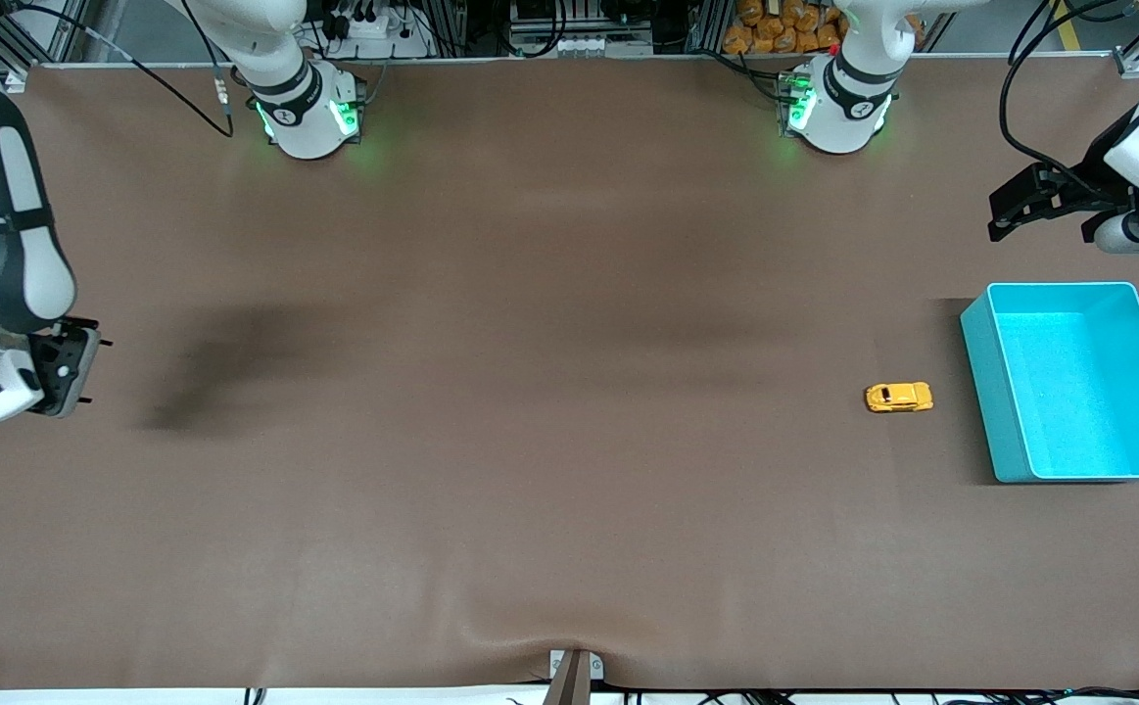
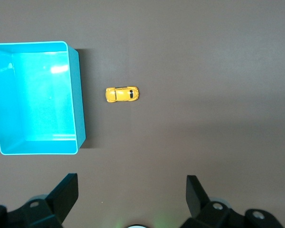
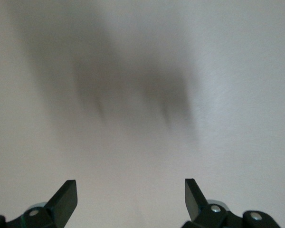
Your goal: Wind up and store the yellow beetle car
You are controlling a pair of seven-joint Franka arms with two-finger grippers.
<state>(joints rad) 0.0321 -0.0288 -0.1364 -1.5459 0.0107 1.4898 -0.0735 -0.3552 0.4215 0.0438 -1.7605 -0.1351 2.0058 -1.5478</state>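
Car beside bin; right tool partly cut off, seemingly open.

even overhead light, soft blurred arm shadows on the brown table, right wrist view washed-out

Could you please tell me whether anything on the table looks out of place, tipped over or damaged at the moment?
Nothing stands out. The yellow beetle car sits upright on its wheels on the brown table, beside the turquoise bin and apart from it. The bin stands level and empty. Both tools, left and right, are open and hold nothing.
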